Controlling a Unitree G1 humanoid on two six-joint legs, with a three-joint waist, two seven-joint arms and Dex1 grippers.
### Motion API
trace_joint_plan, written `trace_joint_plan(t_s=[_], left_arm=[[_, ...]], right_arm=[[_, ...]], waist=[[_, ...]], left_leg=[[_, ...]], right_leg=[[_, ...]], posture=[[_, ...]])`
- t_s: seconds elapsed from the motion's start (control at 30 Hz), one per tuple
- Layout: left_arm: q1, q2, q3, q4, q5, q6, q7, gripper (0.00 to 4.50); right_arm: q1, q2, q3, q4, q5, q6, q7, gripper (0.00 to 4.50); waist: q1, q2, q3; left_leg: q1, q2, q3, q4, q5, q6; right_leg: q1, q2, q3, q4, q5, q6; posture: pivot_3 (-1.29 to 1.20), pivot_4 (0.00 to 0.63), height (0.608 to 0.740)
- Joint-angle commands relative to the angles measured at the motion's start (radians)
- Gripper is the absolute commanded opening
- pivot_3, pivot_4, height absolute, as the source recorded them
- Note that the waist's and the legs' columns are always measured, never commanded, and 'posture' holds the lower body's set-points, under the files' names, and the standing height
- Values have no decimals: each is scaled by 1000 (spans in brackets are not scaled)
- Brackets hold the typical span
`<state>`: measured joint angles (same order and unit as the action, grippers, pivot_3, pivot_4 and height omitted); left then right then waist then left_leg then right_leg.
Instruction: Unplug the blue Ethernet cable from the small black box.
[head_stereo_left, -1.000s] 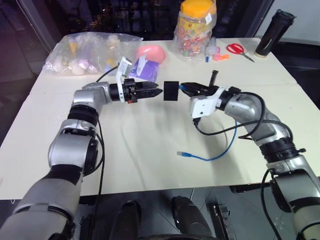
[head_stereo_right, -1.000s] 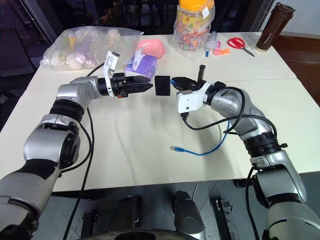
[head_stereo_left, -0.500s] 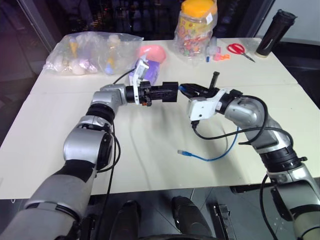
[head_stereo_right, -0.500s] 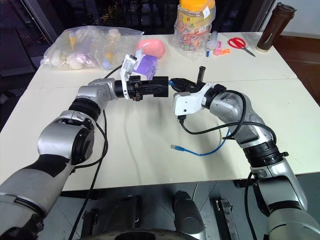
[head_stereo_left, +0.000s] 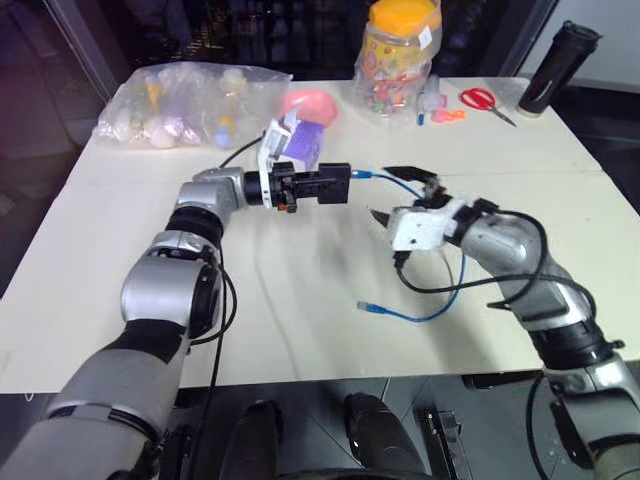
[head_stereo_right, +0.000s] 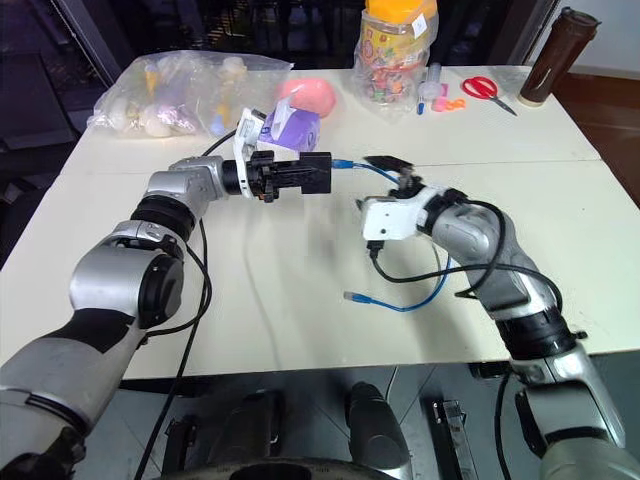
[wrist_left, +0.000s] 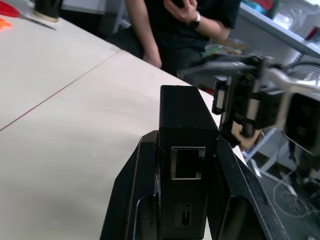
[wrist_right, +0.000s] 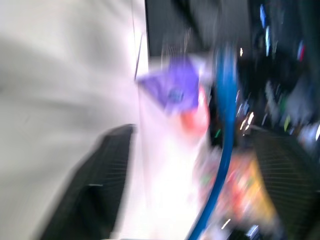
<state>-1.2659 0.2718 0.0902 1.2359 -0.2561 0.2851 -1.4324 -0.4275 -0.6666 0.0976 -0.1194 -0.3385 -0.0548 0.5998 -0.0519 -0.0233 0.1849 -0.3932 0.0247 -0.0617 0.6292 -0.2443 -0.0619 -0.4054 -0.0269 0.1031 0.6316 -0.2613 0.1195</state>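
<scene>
My left gripper (head_stereo_left: 322, 185) is shut on the small black box (head_stereo_left: 333, 183) and holds it level above the table's middle. In the left wrist view the box (wrist_left: 186, 120) sits between both fingers (wrist_left: 137, 200), and the port (wrist_left: 187, 163) facing that camera is empty. The blue Ethernet cable (head_stereo_left: 441, 300) has one clear plug (head_stereo_left: 364, 174) still in the right side of the box. From there the cord runs between the spread fingers of my right gripper (head_stereo_left: 393, 195), which is open. The cable then loops down onto the table, with its other plug (head_stereo_left: 368, 307) lying there.
Behind the box are a purple tissue box (head_stereo_left: 298, 141), a pink object (head_stereo_left: 307, 103) and a clear bag of items (head_stereo_left: 185, 100). A candy jar (head_stereo_left: 396, 50), red scissors (head_stereo_left: 486, 98) and a black bottle (head_stereo_left: 560, 55) line the far edge. A person (wrist_left: 175, 20) sits beyond the table.
My left gripper reached in and shut on the box. The right gripper opened and drew back to the right and down, and the plug still sits in the box.
</scene>
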Motion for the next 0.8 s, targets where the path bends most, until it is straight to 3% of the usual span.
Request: trace_joint_plan(t_s=[0.03, 0.13, 0.23, 0.47, 0.67, 0.8], left_arm=[[-3, 12, 28, -27, -18, 35, -33, 524], [2, 17, 24, -38, -17, 69, -94, 524], [-4, 15, 24, -54, -27, 126, -155, 524], [40, 16, -6, -201, -121, 279, -182, 524], [138, 49, -102, -410, -223, 379, -182, 524], [156, 58, -113, -451, -254, 406, -182, 524]], right_arm=[[116, 180, -204, -293, 444, 423, 5, 4439], [203, 292, -273, -470, 846, 754, 25, 4439], [173, 375, -327, -487, 1055, 896, -59, 4439], [103, 476, -346, -425, 1165, 912, -223, 4439], [81, 502, -342, -392, 1227, 880, -248, 4439], [75, 504, -342, -369, 1263, 863, -253, 4439]], waist=[[5, 0, 0], [5, 0, 0], [5, 0, 0], [7, 0, 0], [5, 0, 0], [8, 0, 0]], left_leg=[[0, 0, 0, 0, 0, 0], [1, 1, -2, -1, 0, 0], [1, 1, -2, 1, 0, 0], [2, 1, -2, 3, 1, 0], [1, 1, -2, -1, 1, 1], [0, 2, -2, -1, 1, 1]], right_leg=[[0, 0, 0, 0, 0, 0], [0, 1, -1, 3, 0, 0], [0, 1, -1, 3, 1, -1], [2, 1, -1, 2, 1, -2], [0, 1, -2, 3, 1, -1], [-1, 1, -2, 2, 1, -1]], posture=[[0, 150, 740], [0, 150, 740], [0, 150, 740], [0, 150, 740], [0, 150, 740], [0, 150, 740]])
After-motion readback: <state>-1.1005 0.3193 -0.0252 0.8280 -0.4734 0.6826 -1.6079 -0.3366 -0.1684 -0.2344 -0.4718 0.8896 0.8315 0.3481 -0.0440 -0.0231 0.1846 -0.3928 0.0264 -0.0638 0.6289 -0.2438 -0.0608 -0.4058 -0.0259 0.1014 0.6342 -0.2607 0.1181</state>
